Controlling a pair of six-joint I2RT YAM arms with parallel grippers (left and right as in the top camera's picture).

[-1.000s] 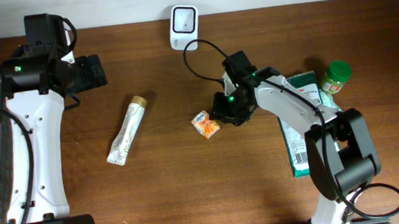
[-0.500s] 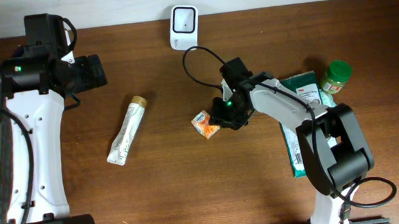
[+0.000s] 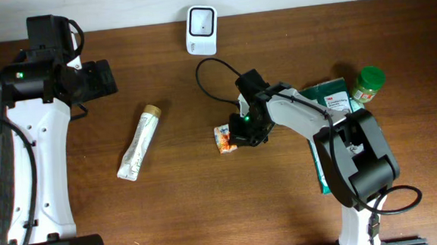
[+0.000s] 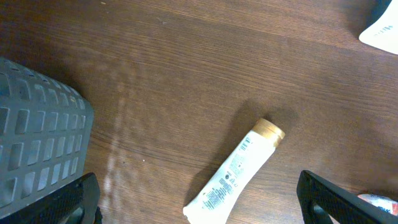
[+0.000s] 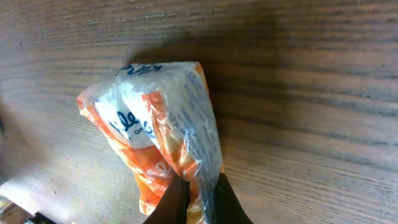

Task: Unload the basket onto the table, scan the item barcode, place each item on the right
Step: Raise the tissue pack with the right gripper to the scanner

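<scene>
Orange-and-white crinkled plastic snack packet [image 3: 224, 138] sits mid-worktop [image 3: 208, 207] in the overhead view, w/ the right end effector [image 3: 240, 133] clenched on its right edge. That's prob. a pinch at the seam, leaving the printed faces free to turn toward the white barcode scanner [image 3: 201, 30] at the far edge. Left end effector [image 3: 100, 78] hangs released at far left, well apart, out of the way.

Left wrist view: jaws wide, nothing between them. A white squeeze tube w/ tan cap [image 4: 239, 171] lies on the wood below, and a grey perforated basket [image 4: 37, 143] is at the left.

Right wrist view: dark fingertips [image 5: 177, 200] nip the packet's lower crimp. Whether it's lifted or resting, can't tell.
</scene>
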